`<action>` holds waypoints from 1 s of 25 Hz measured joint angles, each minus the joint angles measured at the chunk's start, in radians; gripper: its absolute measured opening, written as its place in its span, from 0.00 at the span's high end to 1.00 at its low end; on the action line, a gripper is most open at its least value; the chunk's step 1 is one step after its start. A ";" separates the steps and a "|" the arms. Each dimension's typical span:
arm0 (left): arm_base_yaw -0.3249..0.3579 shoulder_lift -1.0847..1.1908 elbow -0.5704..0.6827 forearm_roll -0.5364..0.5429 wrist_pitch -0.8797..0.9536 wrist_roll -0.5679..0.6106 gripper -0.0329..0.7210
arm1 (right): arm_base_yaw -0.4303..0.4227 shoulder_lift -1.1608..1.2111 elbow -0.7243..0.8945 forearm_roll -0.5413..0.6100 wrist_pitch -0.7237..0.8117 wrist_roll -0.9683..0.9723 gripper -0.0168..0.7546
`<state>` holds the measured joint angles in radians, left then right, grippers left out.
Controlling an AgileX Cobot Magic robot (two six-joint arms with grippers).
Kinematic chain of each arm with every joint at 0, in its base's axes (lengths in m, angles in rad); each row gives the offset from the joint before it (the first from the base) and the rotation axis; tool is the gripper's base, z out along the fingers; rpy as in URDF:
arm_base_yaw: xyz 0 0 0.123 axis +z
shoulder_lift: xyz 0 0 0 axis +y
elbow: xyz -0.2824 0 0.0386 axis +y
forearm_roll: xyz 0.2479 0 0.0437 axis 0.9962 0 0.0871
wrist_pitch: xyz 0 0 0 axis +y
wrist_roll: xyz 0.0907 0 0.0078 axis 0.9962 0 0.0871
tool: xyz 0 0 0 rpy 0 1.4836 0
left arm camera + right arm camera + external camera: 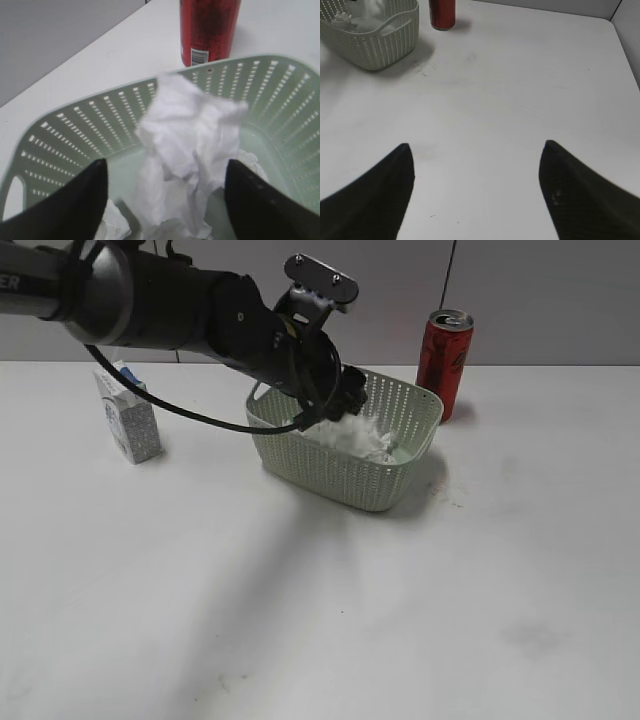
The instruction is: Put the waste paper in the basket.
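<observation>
The pale green basket [345, 475] stands at the back middle of the table. White crumpled waste paper [358, 436] lies inside it. My left gripper [335, 405] hangs over the basket's left side, fingers down into it. In the left wrist view the gripper [166, 165] is open, with a paper wad [190, 135] dropping from between the spread fingers into the basket [90, 130]. More paper [112, 225] lies under it. My right gripper [477, 145] is open and empty over bare table, with the basket [380, 42] and paper [367, 10] far to its upper left.
A red drink can [445, 350] stands just behind the basket's right corner; it also shows in the left wrist view [207, 27] and the right wrist view [442, 12]. A small grey-patterned carton [128, 420] stands to the left of the basket. The table's right edge shows in the right wrist view.
</observation>
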<state>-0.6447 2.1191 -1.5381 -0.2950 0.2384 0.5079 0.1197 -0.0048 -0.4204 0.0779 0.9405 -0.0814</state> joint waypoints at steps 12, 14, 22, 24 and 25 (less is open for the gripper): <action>0.007 -0.069 -0.004 0.006 0.075 0.000 0.11 | 0.000 0.000 0.000 0.000 0.000 0.000 0.22; 0.025 -0.101 -0.029 0.006 0.111 0.000 0.12 | 0.000 0.000 0.000 0.000 0.000 0.000 0.22; 0.187 -0.136 -0.242 0.138 0.496 -0.254 0.16 | 0.000 0.000 0.000 0.000 0.000 0.000 0.22; 0.240 -0.136 -0.271 0.196 0.611 -0.332 0.16 | 0.000 0.000 0.000 0.000 0.000 0.000 0.22; 0.270 -0.136 -0.279 0.216 0.655 -0.365 0.17 | 0.000 0.000 0.000 0.000 0.000 0.000 0.22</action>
<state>-0.3751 1.9832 -1.8171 -0.0787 0.8931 0.1426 0.1197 -0.0048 -0.4204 0.0779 0.9405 -0.0814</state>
